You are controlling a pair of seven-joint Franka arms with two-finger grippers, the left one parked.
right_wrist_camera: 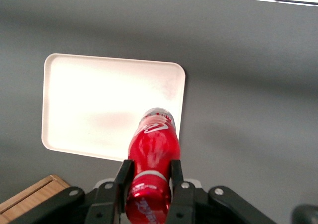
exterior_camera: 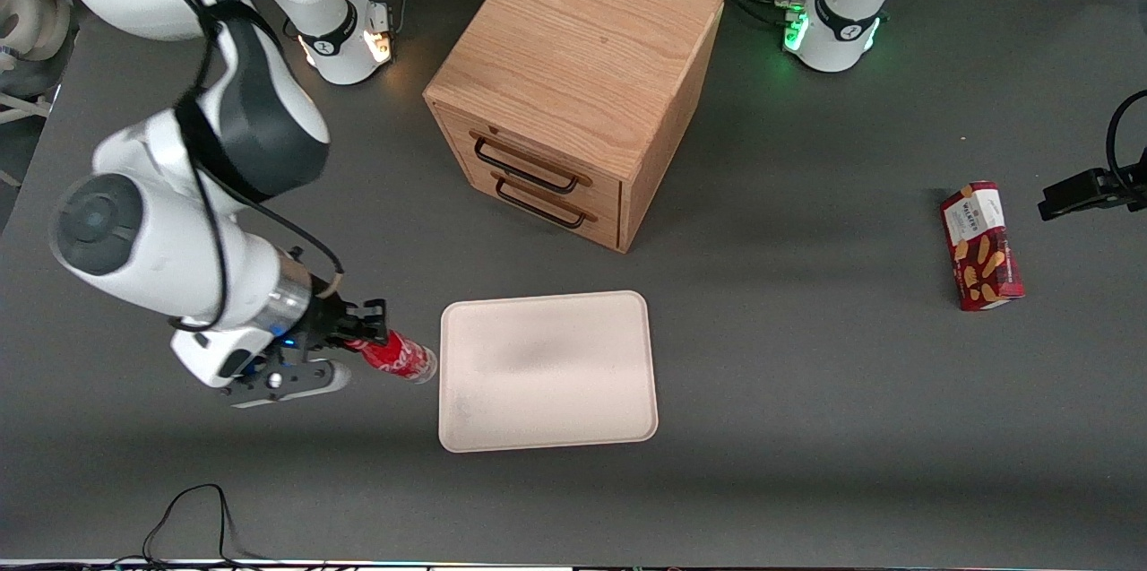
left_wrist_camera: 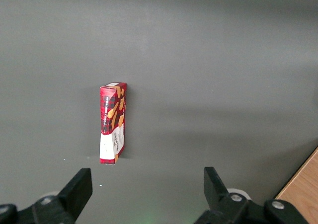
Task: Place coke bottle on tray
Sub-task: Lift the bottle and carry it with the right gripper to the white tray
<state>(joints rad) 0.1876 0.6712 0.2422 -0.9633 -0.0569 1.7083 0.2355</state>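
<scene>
Coke bottle (exterior_camera: 401, 356) is gripped near its capped end by the claw (exterior_camera: 366, 340) of the working arm, whose two black fingers (right_wrist_camera: 123, 180) are clamped on either side of the red body. The bottle sticks out of the claw roughly level, with its clear base pointing toward the tray (exterior_camera: 548, 369). From the front, the base end sits just beside the tray's rim on the working arm's end, about halfway along that side. Whether the bottle is raised above the desk (exterior_camera: 806, 392) or brushing it is hard to judge from the front, though the wrist camera suggests it is held in the air, since the base end (right_wrist_camera: 158, 115) overlaps the tray's edge (right_wrist_camera: 180, 110) with the tray well below it.

The tray is a cream-white rectangle with rounded corners and a low rim, lying flat on the grey desk with nothing on it. A wooden cabinet (exterior_camera: 573, 82) with two dark-handled drawers (exterior_camera: 538, 186) stands farther from the front camera than the tray, turned at an angle so that the drawer fronts face roughly toward the working arm's end. A red biscuit box (exterior_camera: 981, 246) lies flat well apart from everything else, toward the parked arm's end of the desk; the parked arm's wrist camera shows it (left_wrist_camera: 113, 122) lying by itself on bare grey surface.
</scene>
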